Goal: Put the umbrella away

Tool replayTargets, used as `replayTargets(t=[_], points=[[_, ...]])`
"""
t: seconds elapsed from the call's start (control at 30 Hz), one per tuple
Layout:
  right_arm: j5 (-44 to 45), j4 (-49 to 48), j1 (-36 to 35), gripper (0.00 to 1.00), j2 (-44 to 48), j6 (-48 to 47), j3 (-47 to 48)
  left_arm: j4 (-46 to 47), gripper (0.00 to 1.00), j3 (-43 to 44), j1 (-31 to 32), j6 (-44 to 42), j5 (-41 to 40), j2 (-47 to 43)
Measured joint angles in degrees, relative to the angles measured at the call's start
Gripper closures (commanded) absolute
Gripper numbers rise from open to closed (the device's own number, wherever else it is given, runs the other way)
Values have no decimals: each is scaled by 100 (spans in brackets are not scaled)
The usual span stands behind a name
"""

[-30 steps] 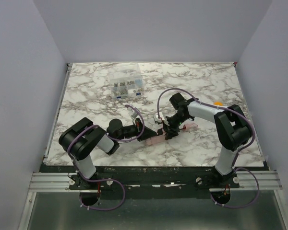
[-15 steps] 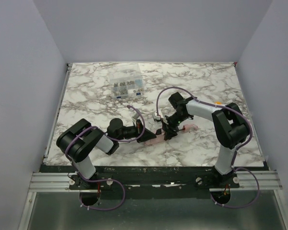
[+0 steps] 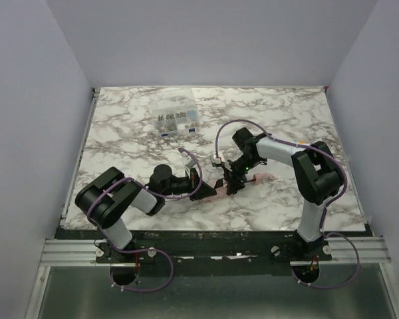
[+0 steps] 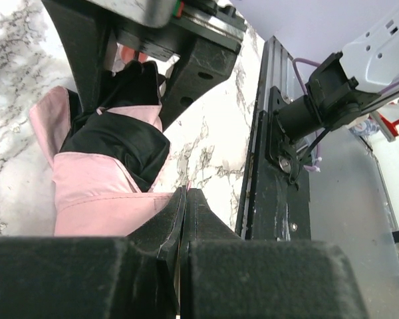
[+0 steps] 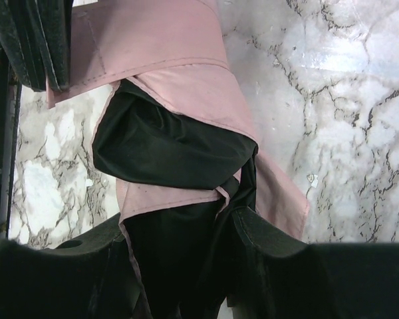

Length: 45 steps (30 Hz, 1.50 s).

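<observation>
Toward table (image 3: 286, 119) front edge: left pincer (image 3: 202, 183), right pincer (image 3: 233, 185) both clamp umbrella (image 5: 166, 86).

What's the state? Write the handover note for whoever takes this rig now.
Left gripper: shut on a pink flap of the umbrella.
Right gripper: closed around the bundle's middle.
Umbrella: lying on the table, near its front middle.
Done: canopy collapsed into a bundle.
To do: folds loose, black lining showing; tighten, fasten, stow.
</observation>
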<state>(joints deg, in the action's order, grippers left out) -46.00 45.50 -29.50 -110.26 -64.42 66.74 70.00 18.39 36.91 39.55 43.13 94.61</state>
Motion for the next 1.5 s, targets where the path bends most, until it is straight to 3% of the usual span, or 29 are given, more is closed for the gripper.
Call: replayTargets(t=[0.63, 0.67, 0.77, 0.87, 1.13, 1.37, 1.5], points=[[-20, 68, 0, 100, -79, 151, 83, -1464, 100, 234, 304, -940, -299, -144], [-20, 68, 0, 100, -79, 160, 85, -1622, 96, 286, 328, -999, -337, -151], [-20, 68, 0, 100, -83, 179, 87, -2127, 61, 476, 391, -1163, -476, -153], [-20, 42, 2, 100, -101, 273, 94, -2590, 45, 640, 507, -1287, -627, -155], [-28, -17, 22, 100, -120, 380, 98, -3491, 41, 955, 748, -1438, -1010, -400], [-35, -46, 24, 100, -122, 479, 98, -4234, 38, 1084, 1217, -1685, -2197, -769], [-39, -72, 24, 100, -125, 553, 98, -4468, 24, 1064, 1397, -1722, -2715, -977]])
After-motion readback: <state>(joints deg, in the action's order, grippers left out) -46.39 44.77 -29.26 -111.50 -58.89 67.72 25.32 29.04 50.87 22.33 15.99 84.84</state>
